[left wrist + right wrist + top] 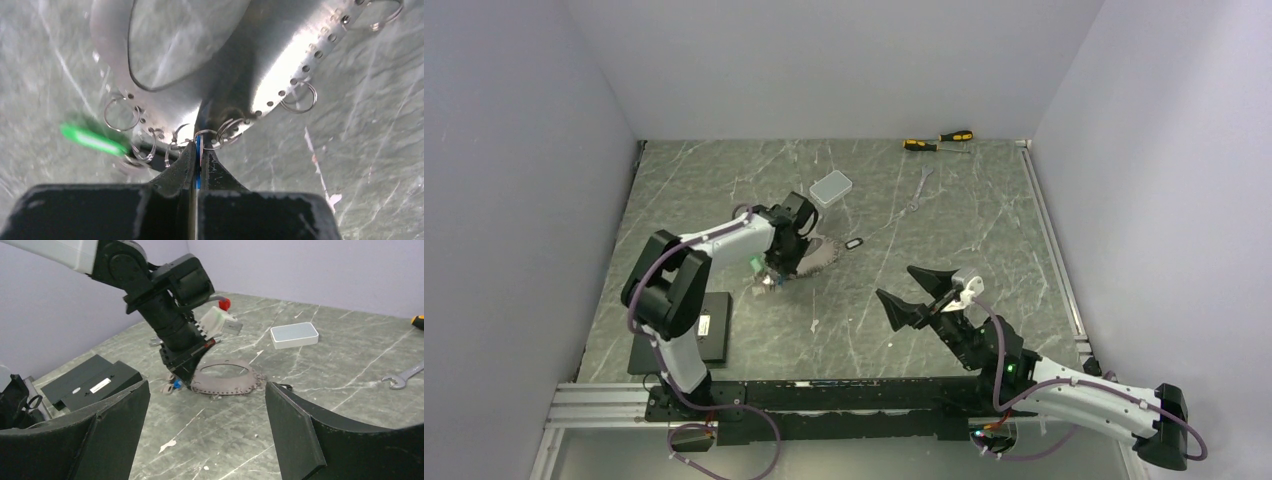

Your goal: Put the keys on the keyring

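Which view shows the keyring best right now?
Left wrist: the keyring fills the frame, its perforated edge and small split rings clear, just ahead of the shut left end effector. Right wrist shows the whole oval from farther off. Top external shows only a small grey patch, partly hidden by the left arm.

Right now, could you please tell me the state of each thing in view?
left pincer: shut on blue key
right pincer: open, empty
blue key: gripped, at keyring's edge
keyring: flat on table
green key: beside keyring, attachment unclear
black key: loose on table
wrench: lying flat
screwdrivers: lying flat
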You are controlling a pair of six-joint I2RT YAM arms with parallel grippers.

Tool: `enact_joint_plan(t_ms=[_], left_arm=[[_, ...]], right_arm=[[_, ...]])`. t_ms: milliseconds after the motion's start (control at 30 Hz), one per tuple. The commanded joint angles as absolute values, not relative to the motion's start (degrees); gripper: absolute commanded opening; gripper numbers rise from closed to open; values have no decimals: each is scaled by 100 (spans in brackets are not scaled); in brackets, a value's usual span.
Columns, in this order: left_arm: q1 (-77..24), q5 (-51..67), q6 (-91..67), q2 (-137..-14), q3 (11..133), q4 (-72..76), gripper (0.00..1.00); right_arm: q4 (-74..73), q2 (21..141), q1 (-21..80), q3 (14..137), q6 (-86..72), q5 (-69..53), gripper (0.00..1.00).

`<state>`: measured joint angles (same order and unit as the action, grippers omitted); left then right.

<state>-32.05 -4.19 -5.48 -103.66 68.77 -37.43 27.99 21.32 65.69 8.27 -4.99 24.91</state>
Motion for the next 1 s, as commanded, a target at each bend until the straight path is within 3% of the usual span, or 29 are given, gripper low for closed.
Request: enact_joint_plan(t_ms=[0, 200, 467, 533, 833, 933, 967], left_arm=[[-3113, -1032, -1298, -9771, 6538, -3601, 0], [-2560, -1159, -1744, -10332, 6687, -4162, 0], [-2513, -848, -2017, -9470, 6330, -4280, 0], [-2511, -618, -2104, -9289, 6288, -4428, 4], [-2557, 1946, -2761, -8599, 5506, -3618, 40], [-2583, 2276, -2790, -8524, 5375, -3551, 90], [-2588, 2406, -2791, -8462, 5307, -3510, 98]], right_arm=[[2738, 2189, 6591, 942, -721, 2354, 89], [2724, 2257, 6600, 946, -927, 2287, 88], [2328, 2189, 6601, 1036, -913, 2480, 88], [2200, 2241, 6601, 1098, -861, 2563, 88], [2151, 2463, 6594, 1230, -765, 2674, 89], [2134, 2566, 6596, 1303, -744, 2663, 89], [2127, 2588, 6599, 1320, -735, 2663, 89]])
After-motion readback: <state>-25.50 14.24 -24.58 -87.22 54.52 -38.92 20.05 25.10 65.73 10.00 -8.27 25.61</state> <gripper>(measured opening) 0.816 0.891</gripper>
